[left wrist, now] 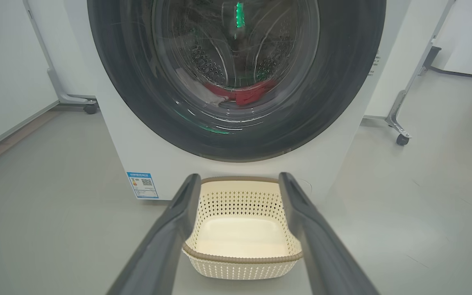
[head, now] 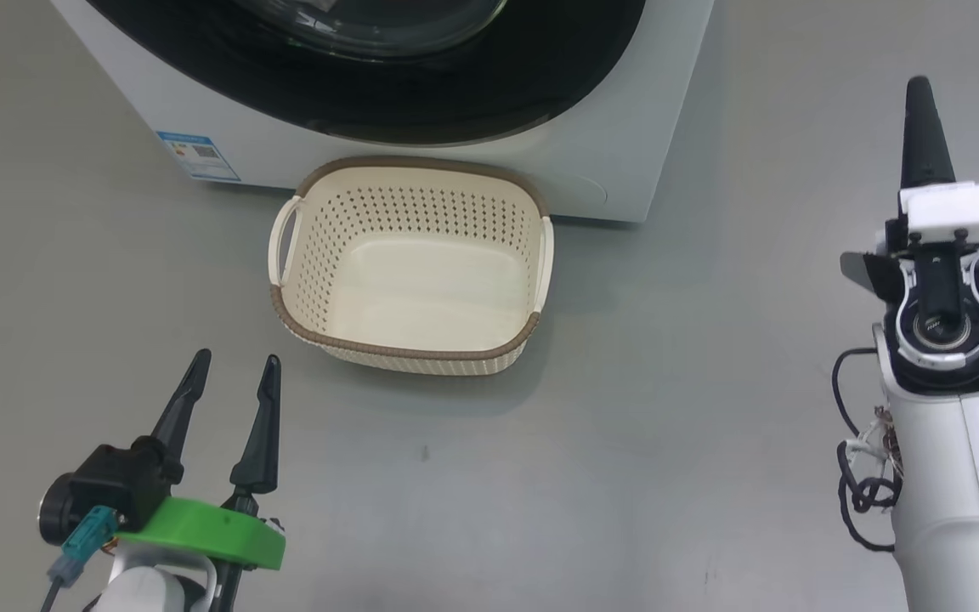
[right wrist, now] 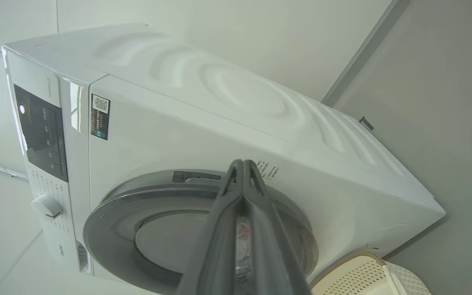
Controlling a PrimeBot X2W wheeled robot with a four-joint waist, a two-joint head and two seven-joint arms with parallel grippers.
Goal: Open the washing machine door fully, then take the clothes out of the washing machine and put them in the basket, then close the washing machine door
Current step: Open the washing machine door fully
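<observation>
Two grippers, mine: left gripper (head: 237, 357) spread, right gripper (head: 919, 93) pinched together. Basket (head: 409, 350) on floor (head: 642, 442) against washer (head: 617, 127) front. Door (left wrist: 137, 102) closed, red clothes (left wrist: 248, 94) behind glass (left wrist: 219, 49).

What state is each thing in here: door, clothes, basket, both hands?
washing machine door: shut.
clothes: inside the machine, behind the door glass.
basket: upright on the floor before the machine, empty.
left hand: open, holding nothing.
right hand: shut, nothing seen in it.
</observation>
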